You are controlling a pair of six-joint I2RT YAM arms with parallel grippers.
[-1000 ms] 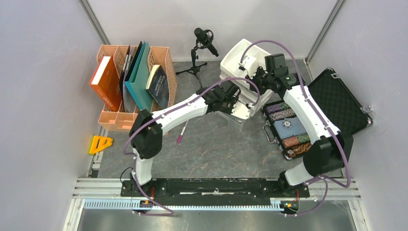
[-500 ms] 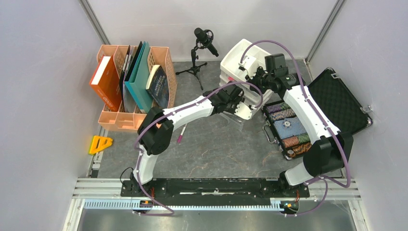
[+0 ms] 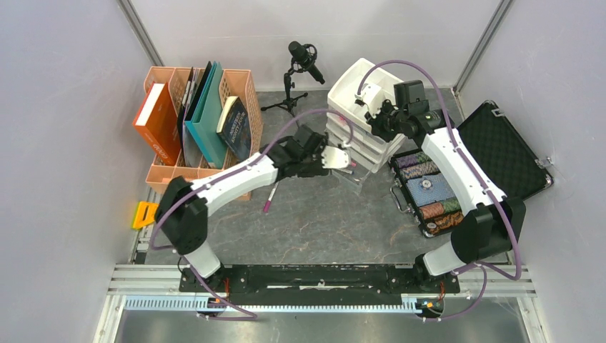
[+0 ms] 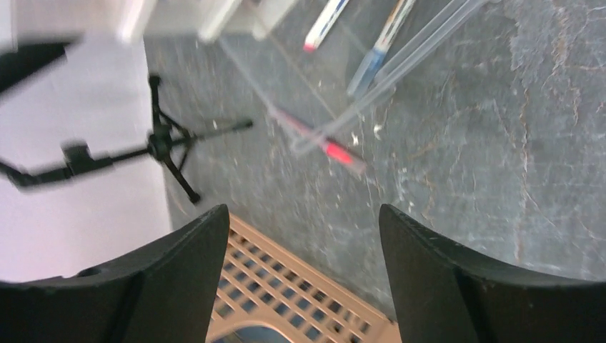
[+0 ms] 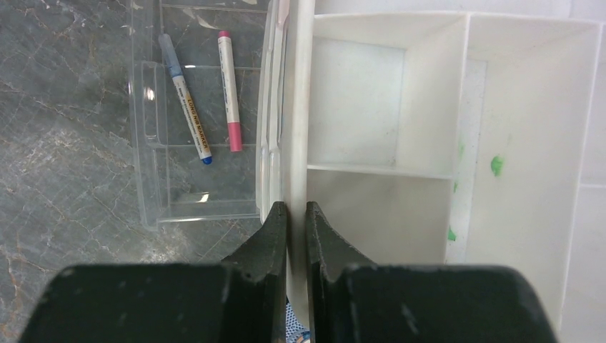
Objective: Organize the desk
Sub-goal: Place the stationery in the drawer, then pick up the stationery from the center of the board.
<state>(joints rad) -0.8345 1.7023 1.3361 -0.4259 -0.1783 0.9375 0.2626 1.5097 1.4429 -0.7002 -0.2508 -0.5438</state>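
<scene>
Since the job is to tidy up, the big grey stone surface (image 3: 314,221) is the thing to watch, and it spreads out in front of both arms. At 3 o'clock a black case (image 3: 504,153) lies open. At 10 o'clock an orange rack (image 3: 171,182) keeps books (image 3: 159,121) standing up. At 1 o'clock sits a white drawer box (image 3: 350,82). The right fingers (image 5: 268,243) pinch its thin top wall tight, I think to stop the box from sliding. Its clear drawer (image 5: 207,193) is pulled out on the 6 o'clock side so pens can go in. A blue pen (image 5: 184,100) and a pink pen (image 5: 229,89) lie inside it. The left fingers (image 4: 193,257) are spread wide and hold nothing, near that drawer. One loose pen (image 3: 270,196) waits on the surface near the middle.
</scene>
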